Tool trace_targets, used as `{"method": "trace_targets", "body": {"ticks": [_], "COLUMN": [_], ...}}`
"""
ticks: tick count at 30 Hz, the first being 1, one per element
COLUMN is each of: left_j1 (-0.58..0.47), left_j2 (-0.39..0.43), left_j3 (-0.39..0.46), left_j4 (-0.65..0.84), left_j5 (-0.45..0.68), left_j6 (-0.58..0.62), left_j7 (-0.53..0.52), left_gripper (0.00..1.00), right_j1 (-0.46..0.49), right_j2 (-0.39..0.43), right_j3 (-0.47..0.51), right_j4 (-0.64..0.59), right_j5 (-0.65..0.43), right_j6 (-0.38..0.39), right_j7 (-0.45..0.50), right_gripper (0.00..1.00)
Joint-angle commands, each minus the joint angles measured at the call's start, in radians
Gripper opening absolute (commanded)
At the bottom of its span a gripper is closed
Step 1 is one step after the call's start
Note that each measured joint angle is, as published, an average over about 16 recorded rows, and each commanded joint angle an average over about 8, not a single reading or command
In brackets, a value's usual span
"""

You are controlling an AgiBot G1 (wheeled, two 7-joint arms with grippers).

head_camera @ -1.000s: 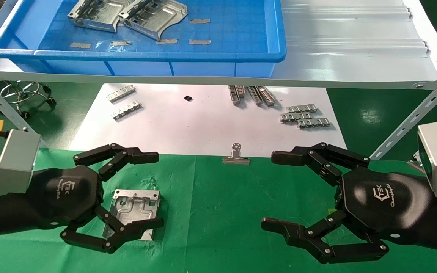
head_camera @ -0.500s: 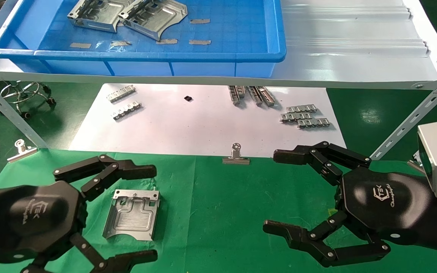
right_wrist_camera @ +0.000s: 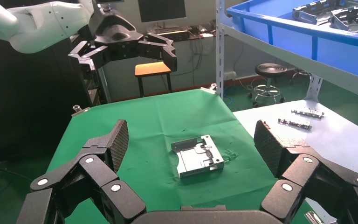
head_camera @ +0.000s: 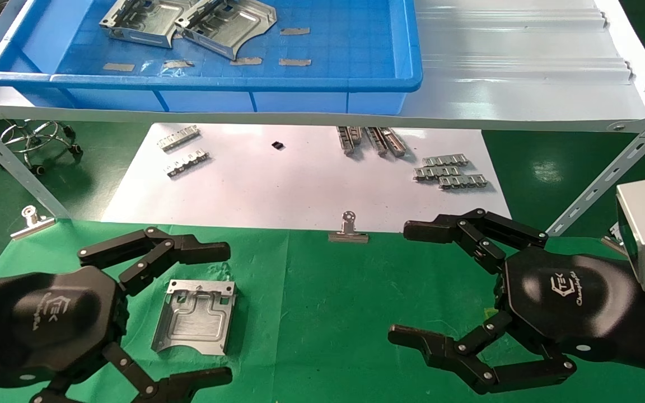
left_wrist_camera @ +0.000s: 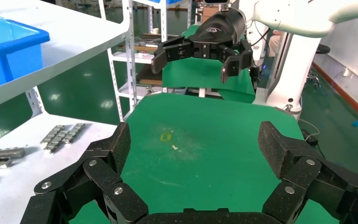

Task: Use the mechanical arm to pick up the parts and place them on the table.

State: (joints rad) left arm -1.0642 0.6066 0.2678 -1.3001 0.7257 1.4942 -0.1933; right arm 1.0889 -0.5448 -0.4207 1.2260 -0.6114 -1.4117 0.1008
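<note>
**Both jaws spread wide, one plate lying flat on the green counter**

The jaws of the left gripper stand wide apart and hold nothing; the jaws of the right gripper are equally wide and empty. Both grippers hover high over the counter, left one at the near left, right one at the near right, well apart from each other.

Three plates can be counted. One plate lies flat on the green cloth, between the left gripper's fingers in the head view but touching neither. It is shiny silver, roughly square, with a raised stepped ridge across its face, a folded tab edge along its far side and a shallow curved cut on its near side. The right wrist view shows it resting alone on the cloth. The other two plates sit overlapping in the far left corner of a blue tray, which stands on a white shelf above the counter.

Behind the cloth lies a white paper sheet carrying several small toothed strips in groups at its left, middle and right, plus a tiny black piece. Two binder clips are visible: one at the sheet's near edge, another at the cloth's far left corner. The shelf's slanted braces cross either side.
</note>
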Motion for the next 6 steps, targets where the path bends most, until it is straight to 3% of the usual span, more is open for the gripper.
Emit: {"method": "trace_targets", "body": {"ticks": [1, 6], "left_j1": [-0.002, -0.005], "left_j2": [0.001, 0.002], "left_j3": [0.003, 0.006], "left_j4": [0.004, 0.008], "left_j5": [0.001, 0.002], "left_j6": [0.0, 0.0], "left_j7": [0.002, 0.003], "left_gripper": [1.0, 1.0], "right_j1": [0.0, 0.0], "right_j2": [0.0, 0.0], "right_j3": [0.0, 0.0], "right_j4": [0.0, 0.0], "right_j5": [0.0, 0.0], "right_j6": [0.0, 0.0], "right_j7": [0.0, 0.0], "right_gripper": [1.0, 1.0]}}
